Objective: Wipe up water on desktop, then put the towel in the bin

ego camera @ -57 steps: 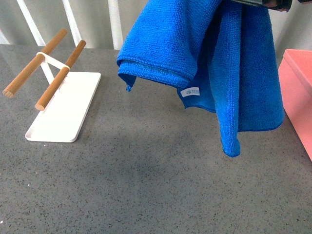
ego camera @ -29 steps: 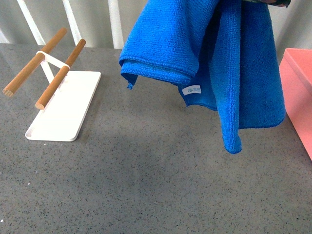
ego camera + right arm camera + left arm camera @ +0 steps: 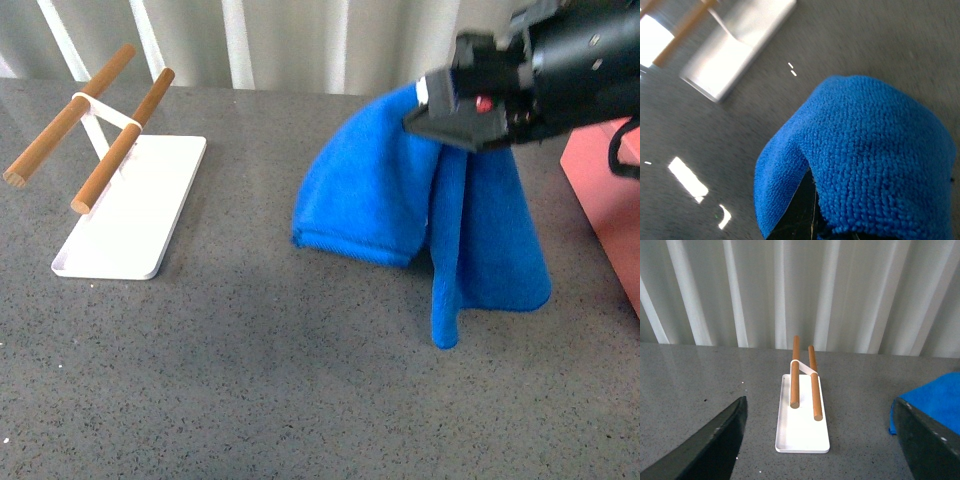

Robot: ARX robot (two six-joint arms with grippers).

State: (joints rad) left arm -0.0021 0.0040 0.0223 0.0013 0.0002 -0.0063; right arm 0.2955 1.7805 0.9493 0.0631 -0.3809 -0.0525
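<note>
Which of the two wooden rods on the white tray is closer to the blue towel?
The right-hand rod in the front view, which runs above the white tray and faces the towel; the other rod hangs beyond the tray's left edge.

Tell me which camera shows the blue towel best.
The front view: the whole towel shows there, draped from the right end effector. The left wrist view catches only one corner at its edge; the right wrist view gives a close-up of one fluffy fold, not its full shape.

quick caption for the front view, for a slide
The right gripper holds the blue towel hanging over the speckled desktop, between the white tray and the pink bin.
</note>
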